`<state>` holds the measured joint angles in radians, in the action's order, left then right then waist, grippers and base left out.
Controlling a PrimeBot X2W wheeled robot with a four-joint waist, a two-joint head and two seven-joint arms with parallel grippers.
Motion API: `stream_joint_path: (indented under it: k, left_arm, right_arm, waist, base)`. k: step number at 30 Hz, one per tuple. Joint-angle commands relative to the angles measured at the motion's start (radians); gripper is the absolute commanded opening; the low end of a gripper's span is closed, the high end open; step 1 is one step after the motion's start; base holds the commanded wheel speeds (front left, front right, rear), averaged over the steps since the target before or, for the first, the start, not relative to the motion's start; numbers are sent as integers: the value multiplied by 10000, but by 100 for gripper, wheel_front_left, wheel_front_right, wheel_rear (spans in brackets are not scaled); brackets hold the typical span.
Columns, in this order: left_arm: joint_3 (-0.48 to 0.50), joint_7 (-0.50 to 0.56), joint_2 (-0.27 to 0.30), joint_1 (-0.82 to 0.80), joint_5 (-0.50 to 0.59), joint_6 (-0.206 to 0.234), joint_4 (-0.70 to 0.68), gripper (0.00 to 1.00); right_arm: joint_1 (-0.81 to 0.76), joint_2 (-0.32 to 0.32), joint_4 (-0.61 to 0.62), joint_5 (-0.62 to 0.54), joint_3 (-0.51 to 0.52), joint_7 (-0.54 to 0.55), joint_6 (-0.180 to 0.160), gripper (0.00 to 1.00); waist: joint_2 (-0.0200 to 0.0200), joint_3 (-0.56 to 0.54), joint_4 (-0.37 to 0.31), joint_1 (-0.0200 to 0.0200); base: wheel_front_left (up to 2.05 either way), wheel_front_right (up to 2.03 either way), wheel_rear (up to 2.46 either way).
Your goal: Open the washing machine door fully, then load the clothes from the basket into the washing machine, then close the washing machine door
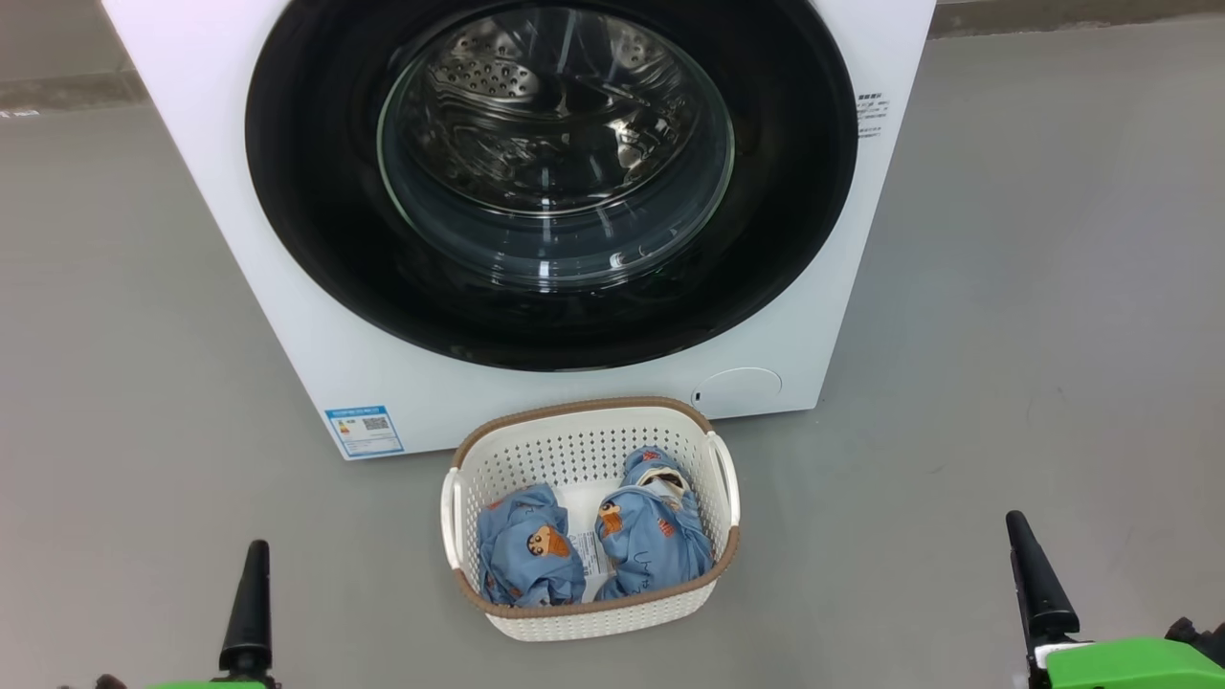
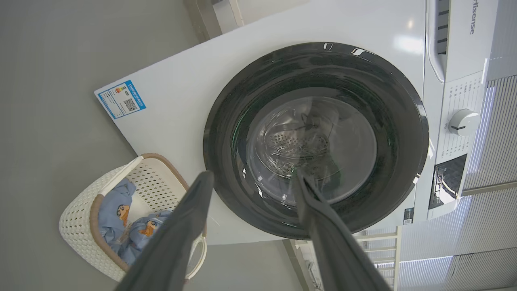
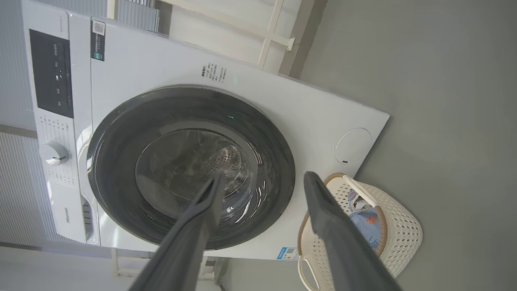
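Left wrist view: the left claw [image 2: 254, 176] stood spread wide and empty; the washing machine door [image 2: 242, 121], shut, lay straight beyond its fingertips; the basket [image 2: 76, 226] holding the clothes [image 2: 111, 214] sat off to the outer side of one finger, just before the washing machine [image 2: 181, 89]. Right wrist view: the right claw [image 3: 264, 176] was fully parted too, gripping nothing; the closed door faced one finger; the basket sat behind the other. Head view: one dark finger of each claw rose at a bottom corner, well apart; the basket rested between them and a little ahead; the door loomed beyond it.
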<state>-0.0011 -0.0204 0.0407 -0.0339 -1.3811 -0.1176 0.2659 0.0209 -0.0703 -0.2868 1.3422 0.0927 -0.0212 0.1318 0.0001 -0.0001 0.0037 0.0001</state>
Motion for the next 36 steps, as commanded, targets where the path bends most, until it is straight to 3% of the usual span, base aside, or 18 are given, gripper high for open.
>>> stream_joint_path:
  k: [1,23,36]
  left_arm:
    - [139,-110,229,-454,515,-54,-326,100]
    - [-193,-732,323,-324,5413,359,-626,100]
    - [-386,-1146,339,-324,7450,537,-583,100]
  right_arm:
    - [393,-166,217,-496,-69,-115,-4,100]
    - [429,185,449,-5980,277,-697,-6,100]
    - [453,237,594,-7864,275,-812,-7,100]
  waist:
    - [-1,-3,6,-1]
    - [-1,-67,-1,-1]
    - [-1,-66,42,-1]
  base:
    - [0,0,0]
    - [0,0,0]
    - [0,0,0]
